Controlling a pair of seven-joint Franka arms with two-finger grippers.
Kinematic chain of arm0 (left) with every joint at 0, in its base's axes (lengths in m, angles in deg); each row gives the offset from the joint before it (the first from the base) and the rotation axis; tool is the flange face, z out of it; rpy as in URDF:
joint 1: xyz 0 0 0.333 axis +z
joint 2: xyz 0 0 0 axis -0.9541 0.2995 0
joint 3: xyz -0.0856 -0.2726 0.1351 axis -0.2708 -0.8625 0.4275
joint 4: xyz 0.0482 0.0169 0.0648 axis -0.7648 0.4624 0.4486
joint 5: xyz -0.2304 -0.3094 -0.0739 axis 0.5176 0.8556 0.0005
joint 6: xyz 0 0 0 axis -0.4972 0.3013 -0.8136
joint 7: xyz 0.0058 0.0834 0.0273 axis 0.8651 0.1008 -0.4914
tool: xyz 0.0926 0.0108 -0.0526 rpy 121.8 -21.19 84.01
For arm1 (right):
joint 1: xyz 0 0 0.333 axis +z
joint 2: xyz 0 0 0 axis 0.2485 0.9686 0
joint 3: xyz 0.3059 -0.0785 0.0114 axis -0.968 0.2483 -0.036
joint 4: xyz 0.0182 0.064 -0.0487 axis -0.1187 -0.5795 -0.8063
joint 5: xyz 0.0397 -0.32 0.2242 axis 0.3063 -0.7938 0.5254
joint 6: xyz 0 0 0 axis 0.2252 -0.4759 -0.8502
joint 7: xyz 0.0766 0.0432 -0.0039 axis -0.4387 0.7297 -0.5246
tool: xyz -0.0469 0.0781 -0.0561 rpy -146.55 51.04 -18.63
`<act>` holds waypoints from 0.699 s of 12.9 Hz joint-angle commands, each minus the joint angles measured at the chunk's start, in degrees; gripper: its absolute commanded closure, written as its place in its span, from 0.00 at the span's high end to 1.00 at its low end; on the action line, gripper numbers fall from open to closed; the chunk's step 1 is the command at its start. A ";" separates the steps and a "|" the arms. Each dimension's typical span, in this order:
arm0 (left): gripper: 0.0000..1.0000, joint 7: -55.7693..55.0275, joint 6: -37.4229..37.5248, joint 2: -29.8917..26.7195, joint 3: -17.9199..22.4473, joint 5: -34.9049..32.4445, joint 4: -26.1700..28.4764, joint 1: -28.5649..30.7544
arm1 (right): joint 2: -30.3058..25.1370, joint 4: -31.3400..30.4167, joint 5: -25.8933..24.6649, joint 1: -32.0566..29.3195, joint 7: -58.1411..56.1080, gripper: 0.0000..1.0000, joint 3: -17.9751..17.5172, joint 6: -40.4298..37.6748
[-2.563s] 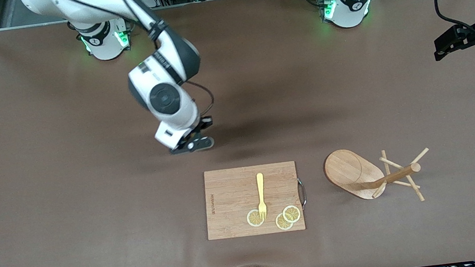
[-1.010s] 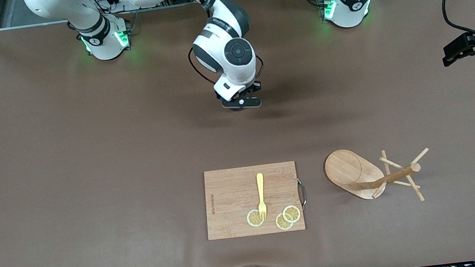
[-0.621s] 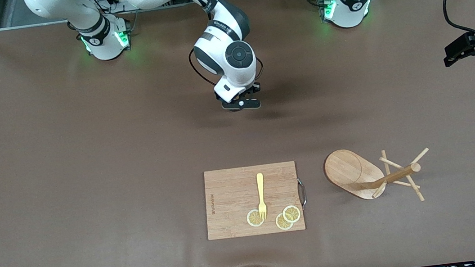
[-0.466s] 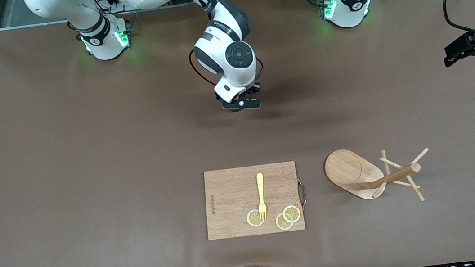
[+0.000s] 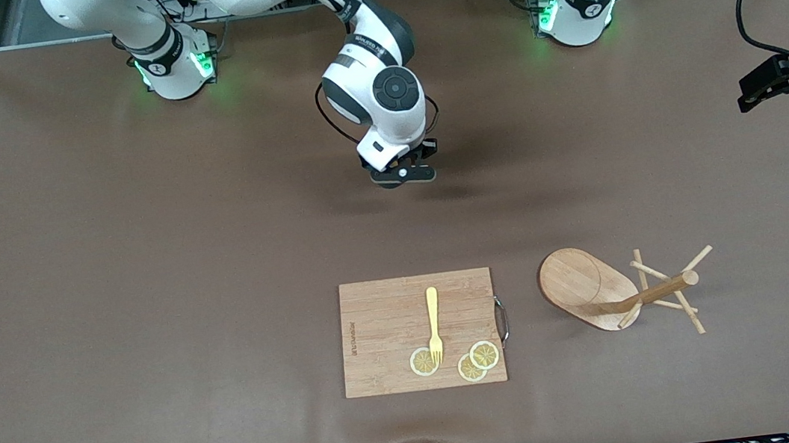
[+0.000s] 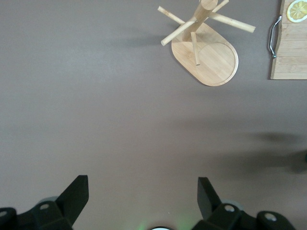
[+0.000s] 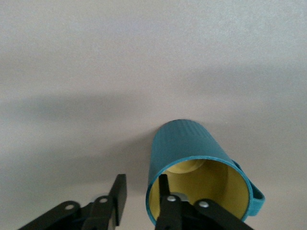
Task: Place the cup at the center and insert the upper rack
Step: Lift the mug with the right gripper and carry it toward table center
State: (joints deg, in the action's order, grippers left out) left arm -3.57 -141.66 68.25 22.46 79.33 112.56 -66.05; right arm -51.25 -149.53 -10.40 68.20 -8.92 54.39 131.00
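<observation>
In the right wrist view the teal cup (image 7: 192, 158) with a yellow inside stands upright on the brown table, its handle (image 7: 256, 199) to one side. My right gripper (image 7: 141, 184) is open astride the cup's rim. One finger is inside the cup, and the other is outside with a gap to the wall. In the front view the right gripper (image 5: 404, 174) is low over the table's middle and hides the cup. The upper rack (image 5: 621, 291), a wooden mug tree, stands upright toward the left arm's end. My left gripper (image 6: 144, 196) waits open and empty above that end.
A wooden cutting board (image 5: 416, 309) lies nearer the front camera than the right gripper, beside the rack. On it are a yellow fork (image 5: 434, 322) and lemon slices (image 5: 475, 360). The board's metal handle (image 5: 502, 320) faces the rack's oval base (image 5: 583, 285).
The right arm swung from near the board to the table's middle and settled there. In the last half second its fingers have parted off the cup's wall. The left arm has barely moved.
</observation>
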 commanded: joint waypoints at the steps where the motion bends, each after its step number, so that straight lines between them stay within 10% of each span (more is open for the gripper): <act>1: 1.00 0.04 -0.19 -0.57 -0.62 0.19 -0.54 0.25 | 0.58 1.77 -0.78 0.94 0.78 0.66 0.89 -0.14; 5: 1.00 0.04 -0.02 -0.48 -0.88 -0.16 -0.54 -0.37 | -0.38 3.17 -1.82 0.59 -1.06 1.00 0.98 -0.75; 9: 1.00 -0.04 -0.02 -0.57 -0.88 -0.07 -0.54 -0.46 | -3.98 4.48 -5.00 -2.38 -9.75 1.00 0.98 -6.79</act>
State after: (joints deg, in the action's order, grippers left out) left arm -3.57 -141.76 68.16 21.85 79.33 112.42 -66.61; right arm -52.14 -145.68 -14.38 67.94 -14.61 55.44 128.53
